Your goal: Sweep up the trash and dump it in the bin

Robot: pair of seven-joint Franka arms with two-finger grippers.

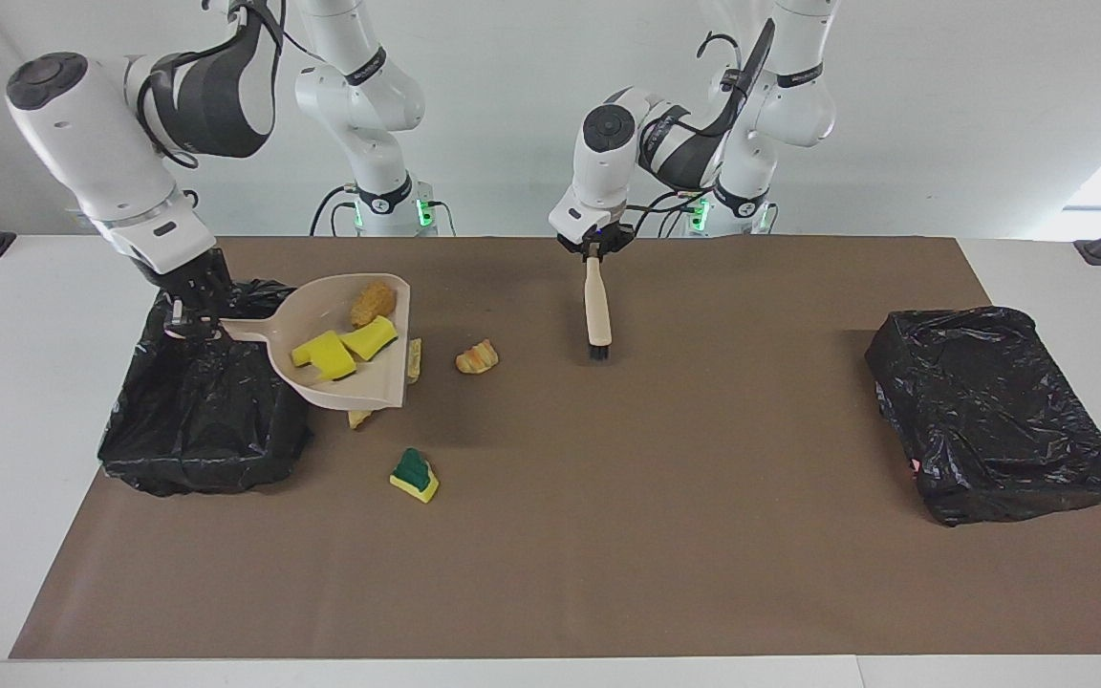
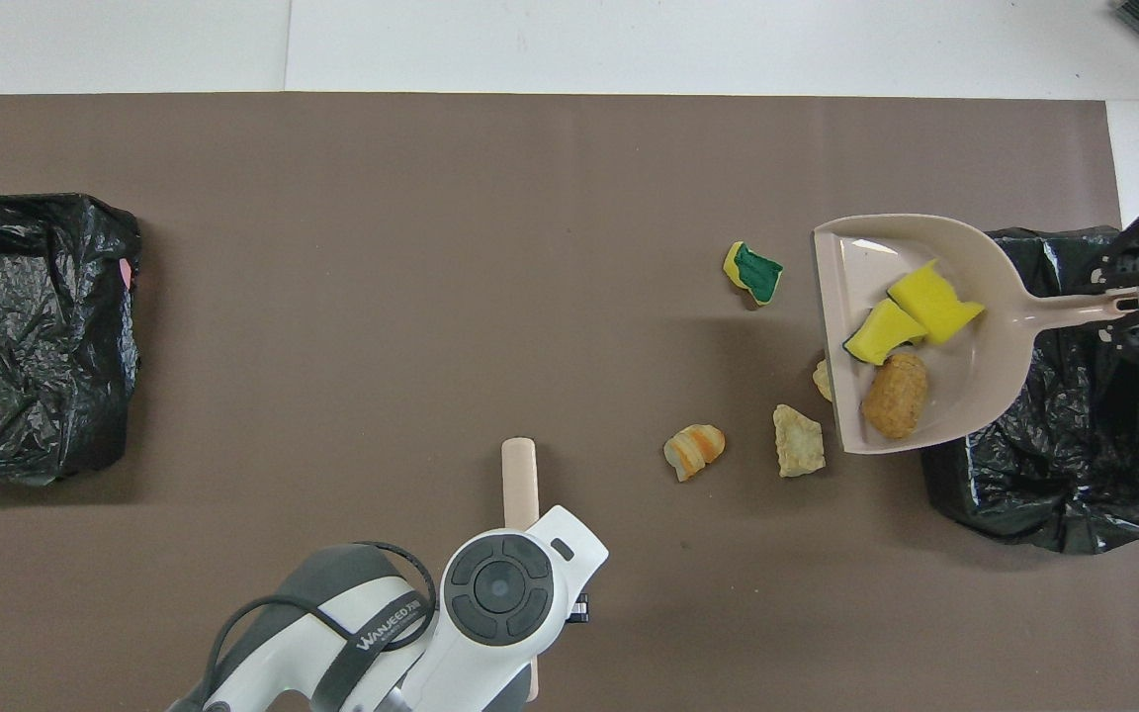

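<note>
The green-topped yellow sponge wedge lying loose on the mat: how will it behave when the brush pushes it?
The green-topped yellow sponge wedge is probably light and soft, so it should slide easily. Its angular shape rests flat on the brown mat, so rolling seems unlikely; it may tumble instead.

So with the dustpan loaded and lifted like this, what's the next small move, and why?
Probably carry it fully over the bin and tip. The right gripper, shut on the handle, holds the dustpan with three scraps aboard, but its open lip overhangs the mat, not the bin. The left gripper is lowering the brush.
</note>
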